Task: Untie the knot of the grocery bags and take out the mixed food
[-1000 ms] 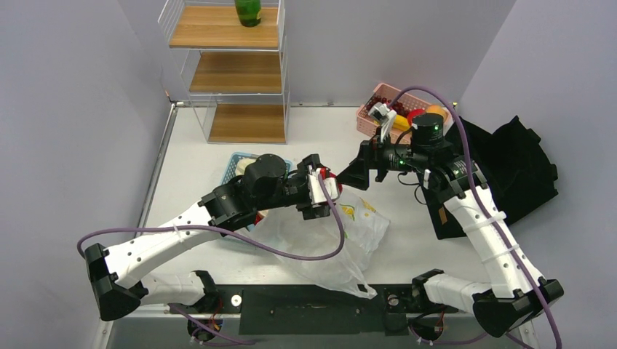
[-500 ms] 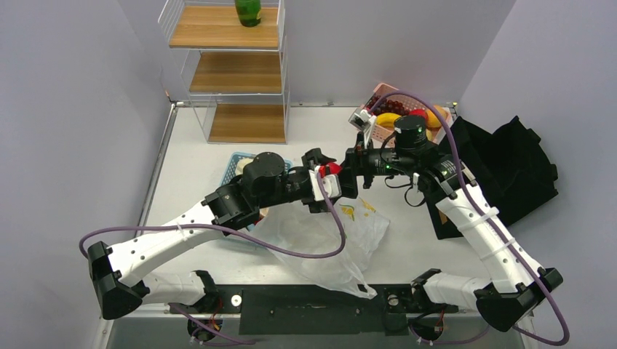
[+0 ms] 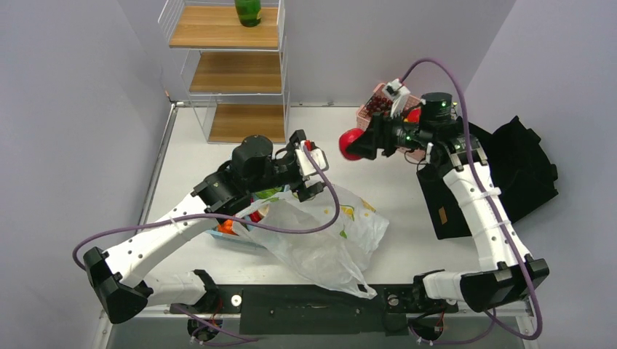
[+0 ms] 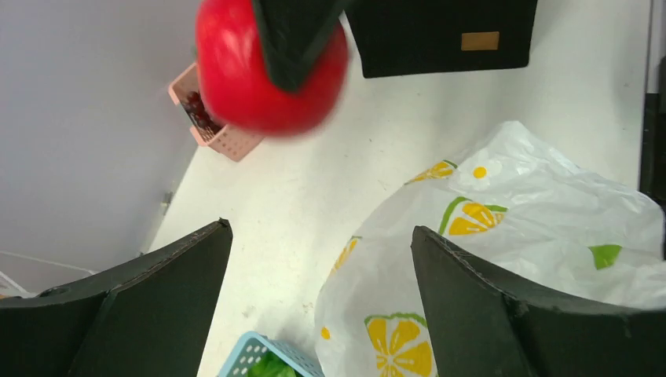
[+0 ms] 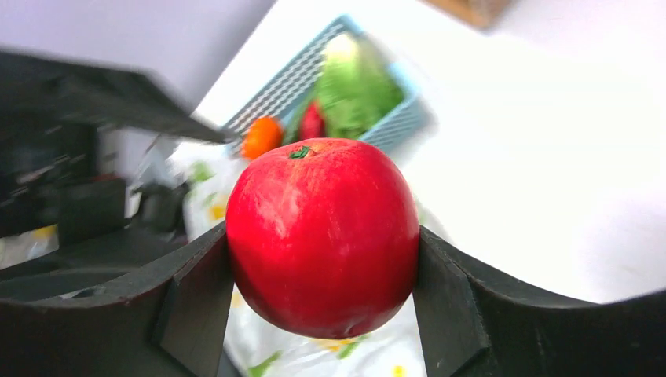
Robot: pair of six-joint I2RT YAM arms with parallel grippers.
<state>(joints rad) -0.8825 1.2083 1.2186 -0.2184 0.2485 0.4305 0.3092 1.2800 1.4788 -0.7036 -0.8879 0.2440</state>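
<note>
So the right gripper (image 3: 356, 144) is pinching a red apple (image 3: 349, 140) between its two fingers and holding it up in the air, over the far middle of the table (image 3: 196, 145). Its wrist view makes this really obvious: both black fingers are pressing against the sides of the apple (image 5: 323, 236), with the little green stem mark pointing up. The apple is hanging well clear of the bag, off toward the pink basket (image 3: 364, 116) in the far right corner.

The left gripper (image 3: 311, 166) is sitting with its jaws spread wide and nothing between them. It's hovering just over the far end of the grocery bag (image 3: 320, 233). From its own camera you're looking straight through the gap at white table, with the apple (image 4: 271, 71) floating up above.

The grocery bag (image 4: 510, 236) is lying crumpled on the table in front of the arms, white plastic with yellow citrus slices and green bits showing. I can't tell what's inside it. Its left end is lying against the blue basket (image 3: 218, 234), which has lettuce (image 5: 353, 86) in it.

The black tote (image 3: 516, 167) is slumping at the right edge, and the wooden shelf (image 3: 233, 73) is standing at the back left with a green bottle (image 3: 248, 11) on top.
</note>
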